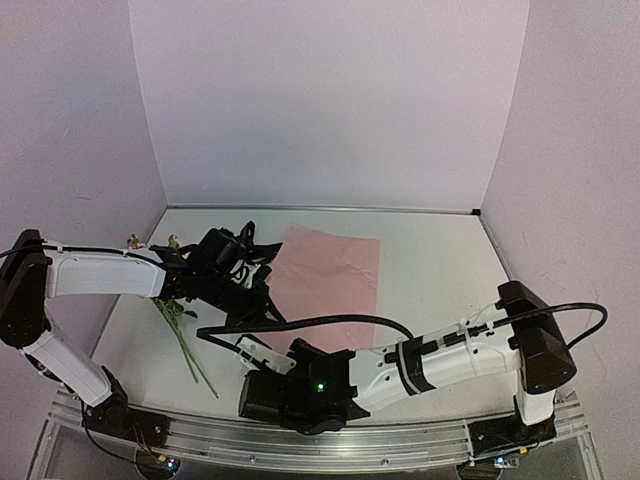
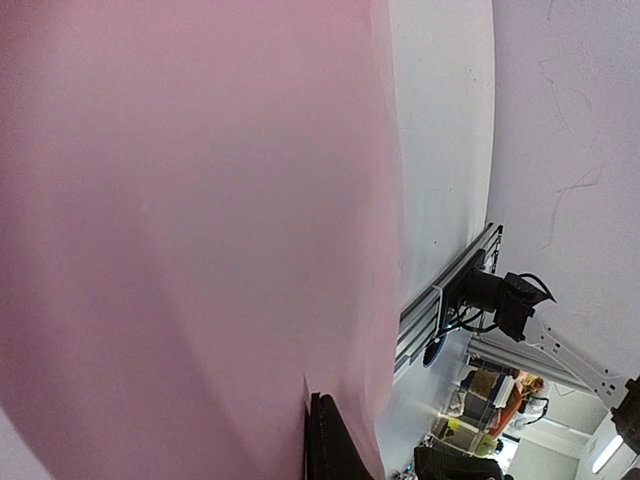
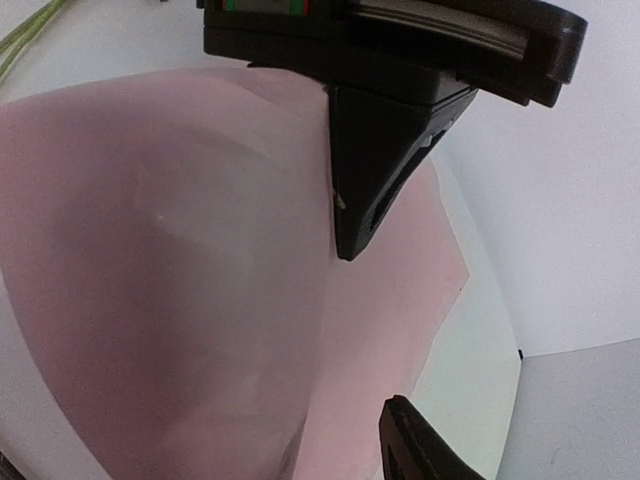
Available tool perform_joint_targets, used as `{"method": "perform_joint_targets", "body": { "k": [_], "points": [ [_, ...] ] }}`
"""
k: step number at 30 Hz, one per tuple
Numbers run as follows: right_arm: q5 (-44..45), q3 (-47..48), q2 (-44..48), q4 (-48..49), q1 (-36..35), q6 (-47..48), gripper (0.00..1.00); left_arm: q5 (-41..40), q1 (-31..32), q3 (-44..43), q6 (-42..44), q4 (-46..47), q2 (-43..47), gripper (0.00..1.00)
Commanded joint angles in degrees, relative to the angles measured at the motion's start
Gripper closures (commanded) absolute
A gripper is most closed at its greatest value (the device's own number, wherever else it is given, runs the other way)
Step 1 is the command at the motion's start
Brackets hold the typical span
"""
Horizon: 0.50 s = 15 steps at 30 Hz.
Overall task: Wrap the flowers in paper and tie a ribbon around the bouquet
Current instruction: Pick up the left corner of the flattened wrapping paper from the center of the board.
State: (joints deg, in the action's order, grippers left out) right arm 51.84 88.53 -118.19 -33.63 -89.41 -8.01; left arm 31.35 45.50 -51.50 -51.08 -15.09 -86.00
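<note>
Flowers (image 1: 172,312) left of paper (image 1: 335,275), stems toward me, nearest my left gripper (image 1: 252,295), pinching paper edge; right gripper (image 3: 368,328) half-open.

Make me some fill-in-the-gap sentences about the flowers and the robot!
The paper is ___ in colour. Seen from the top, the flowers lie to the ___ of the paper. The flowers have long, thin ___ stems. The right gripper is ___, not shut.
Missing words: pink; left; green; open.
</note>
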Motion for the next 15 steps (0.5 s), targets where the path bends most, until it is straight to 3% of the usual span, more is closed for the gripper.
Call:
{"method": "perform_joint_targets", "body": {
  "k": [1,4,5,8,11,15],
  "points": [
    [0.1,0.49,2.74,0.35,-0.02,-2.03,0.52,0.27,0.31,-0.02,0.02,0.69,1.34,0.87],
    [-1.82,0.0,3.46,0.39,0.02,-2.74,0.52,-0.1,0.3,-0.38,0.07,0.73,1.52,0.75],
    [-2.3,-0.04,3.44,0.45,0.02,-2.99,0.57,-0.17,0.33,-0.43,0.09,0.76,1.58,0.71],
    [-3.57,-0.08,3.14,0.52,0.38,-4.35,0.84,-0.39,0.3,-0.29,0.08,0.9,1.77,0.64],
    [-3.96,-0.18,2.97,0.6,1.05,-6.0,0.99,-0.87,0.23,0.42,0.06,1.25,2.38,0.6],
    [-5.42,-1.26,3.89,0.51,2.67,-10.02,1.0,-1.67,0.21,2.25,-0.64,2.24,3.61,0.54]
  ]
}}
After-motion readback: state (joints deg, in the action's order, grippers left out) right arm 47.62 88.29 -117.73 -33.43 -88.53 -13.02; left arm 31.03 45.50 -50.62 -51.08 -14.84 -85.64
